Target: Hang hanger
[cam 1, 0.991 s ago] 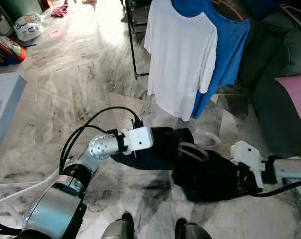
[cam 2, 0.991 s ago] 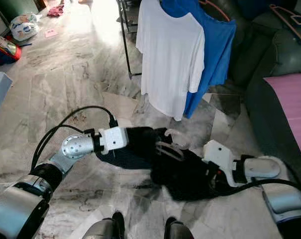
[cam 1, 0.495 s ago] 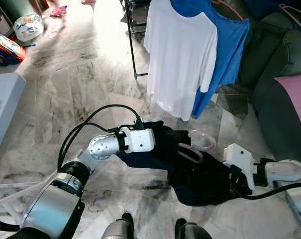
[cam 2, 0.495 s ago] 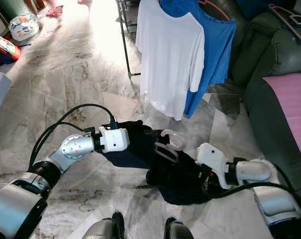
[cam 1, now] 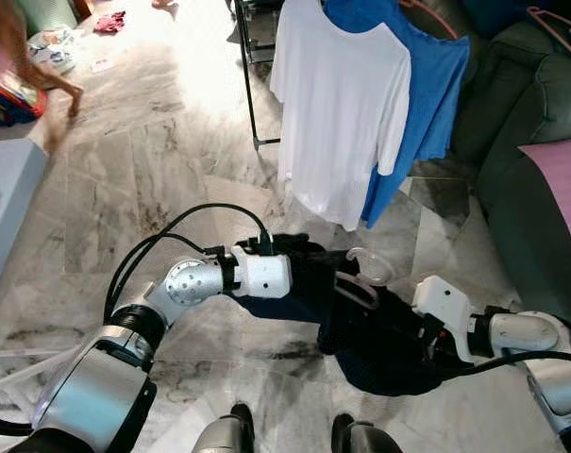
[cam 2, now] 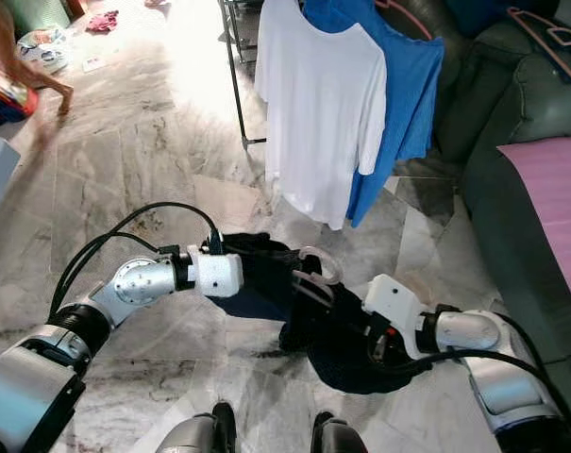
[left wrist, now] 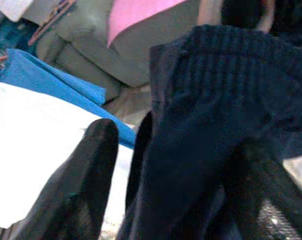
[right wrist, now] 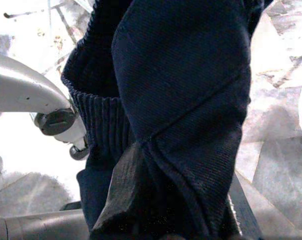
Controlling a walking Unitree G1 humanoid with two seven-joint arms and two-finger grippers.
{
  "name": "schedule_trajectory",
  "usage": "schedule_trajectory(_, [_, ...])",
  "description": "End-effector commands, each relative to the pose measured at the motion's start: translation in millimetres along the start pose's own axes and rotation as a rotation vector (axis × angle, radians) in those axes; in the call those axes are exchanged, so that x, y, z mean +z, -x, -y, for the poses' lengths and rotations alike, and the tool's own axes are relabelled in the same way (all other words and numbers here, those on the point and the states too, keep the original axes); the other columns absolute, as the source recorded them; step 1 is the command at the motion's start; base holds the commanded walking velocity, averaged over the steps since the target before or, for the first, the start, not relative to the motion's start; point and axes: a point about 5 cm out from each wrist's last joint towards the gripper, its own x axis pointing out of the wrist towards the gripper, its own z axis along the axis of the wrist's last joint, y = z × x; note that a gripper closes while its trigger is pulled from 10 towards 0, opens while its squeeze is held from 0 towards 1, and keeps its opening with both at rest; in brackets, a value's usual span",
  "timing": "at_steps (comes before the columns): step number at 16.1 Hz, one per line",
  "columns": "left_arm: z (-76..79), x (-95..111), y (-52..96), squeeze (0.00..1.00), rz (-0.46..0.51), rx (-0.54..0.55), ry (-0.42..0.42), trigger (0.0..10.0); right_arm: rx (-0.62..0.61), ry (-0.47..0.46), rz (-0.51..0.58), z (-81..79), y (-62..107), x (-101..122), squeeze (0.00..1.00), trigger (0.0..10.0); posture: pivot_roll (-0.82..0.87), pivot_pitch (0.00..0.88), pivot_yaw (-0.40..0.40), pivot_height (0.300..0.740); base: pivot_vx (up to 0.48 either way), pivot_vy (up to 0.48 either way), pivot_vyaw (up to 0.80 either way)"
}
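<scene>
A dark navy garment (cam 1: 384, 330) on a pale hanger, whose hook (cam 1: 368, 267) sticks up, hangs low over the marble floor between my arms. My left gripper (cam 1: 304, 269) is shut on the garment's left end; in the left wrist view the ribbed navy cloth (left wrist: 215, 125) lies beside a black finger (left wrist: 76, 195). On the garment's right side my right gripper (cam 1: 425, 342) is shut, with the cloth (right wrist: 190, 100) bunched over its fingers (right wrist: 123, 190). Ahead stands a black clothes rack (cam 1: 249, 85) holding a white T-shirt (cam 1: 337, 104) and a blue T-shirt (cam 1: 431, 94).
A dark green sofa (cam 1: 512, 123) with a pink cushion (cam 1: 563, 189) and a pink hanger (cam 1: 554, 24) fills the right. A person's leg (cam 1: 49, 80) crosses the floor at the far left. A pale blue surface (cam 1: 7, 198) sits at the left edge.
My right gripper has moved down a little. A person's leg has come into view at the upper left.
</scene>
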Motion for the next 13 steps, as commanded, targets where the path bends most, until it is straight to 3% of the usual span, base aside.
schedule_trajectory(1, [5.8, -5.9, 5.9, 1.0, -0.031, -0.063, -0.004, 10.0, -0.024, 0.01, -0.002, 1.5, -1.3, -0.6, 0.0, 0.0, -0.1, 0.235, 0.079, 0.74, 0.0, 0.0, 0.0])
schedule_trajectory(4, [5.2, -8.7, 9.6, 1.0, -0.03, -0.034, 0.056, 10.0, -0.102, 0.006, -0.045, 6.6, -5.5, -6.6, 0.0, 0.0, -0.1, 0.235, 0.077, 0.74, 0.0, 0.0, 0.0])
schedule_trajectory(7, [4.6, -12.2, 11.5, 1.0, -0.021, 0.045, 0.177, 10.0, -0.168, -0.019, -0.061, 7.3, -11.4, -11.8, 0.0, 0.0, -0.1, 0.234, 0.077, 0.74, 0.0, 0.0, 0.0])
schedule_trajectory(8, [2.6, -14.8, 12.8, 1.0, -0.021, 0.123, 0.24, 10.0, -0.21, -0.041, -0.057, 7.9, -14.1, -13.3, 0.0, 0.0, -0.1, 0.232, 0.077, 0.74, 0.0, 0.0, 0.0])
schedule_trajectory(9, [1.2, -22.3, 17.2, 1.0, -0.039, 0.287, 0.364, 10.0, -0.306, -0.093, -0.041, 8.5, -19.7, -15.6, 0.0, 0.0, -0.11, 0.23, 0.076, 0.74, 0.0, 0.0, 0.0])
schedule_trajectory(10, [1.2, -24.1, 18.4, 1.0, -0.042, 0.332, 0.394, 10.0, -0.328, -0.101, -0.037, 8.5, -20.8, -15.6, 0.0, 0.0, -0.1, 0.228, 0.077, 0.74, 0.0, 0.0, 0.0])
schedule_trajectory(12, [1.8, -37.5, 26.5, 1.0, -0.094, 0.602, 0.583, 10.0, -0.464, -0.177, 0.021, 10.4, -24.9, -10.4, 0.0, 0.0, -0.1, 0.218, 0.075, 0.74, 0.0, 0.0, 0.0])
schedule_trajectory(13, [3.2, -40.2, 28.9, 1.0, -0.107, 0.654, 0.613, 10.0, -0.494, -0.193, 0.037, 10.9, -25.4, -8.9, 0.0, 0.0, -0.1, 0.215, 0.074, 0.74, 0.0, 0.0, 0.0])
